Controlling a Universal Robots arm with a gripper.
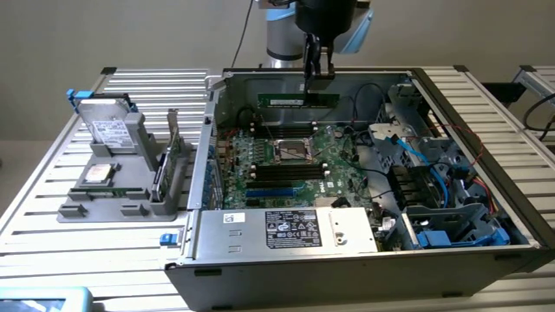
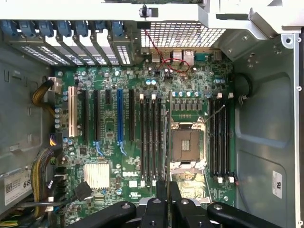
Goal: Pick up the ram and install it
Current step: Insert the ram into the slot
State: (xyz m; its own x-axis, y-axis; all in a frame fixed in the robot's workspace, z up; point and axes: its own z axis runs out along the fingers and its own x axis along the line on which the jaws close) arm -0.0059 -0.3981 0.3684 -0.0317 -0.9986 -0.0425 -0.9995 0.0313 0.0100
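My gripper (image 1: 318, 73) is shut on the ram (image 1: 298, 99), a narrow green stick with a white label. It hangs level, high over the back of the open computer case (image 1: 217, 260). In the wrist view the fingers (image 2: 161, 202) clamp the ram (image 2: 169, 137), which appears edge-on as a thin line running over the motherboard (image 2: 109, 137) beside the processor socket (image 2: 185, 145). Black memory slots (image 2: 152, 137) lie on one side of the socket and more slots (image 2: 221, 137) on the other. In the exterior view these slots (image 1: 286, 172) lie well below the stick.
A grey fixture (image 1: 104, 211) on the exterior view's left carries a hard drive (image 1: 108, 130), an upright expansion card (image 1: 173, 156) and another green stick (image 1: 108, 193). Inside the case are a power supply (image 1: 290, 229), blue cables (image 1: 403, 149) and drive bays (image 1: 451, 227).
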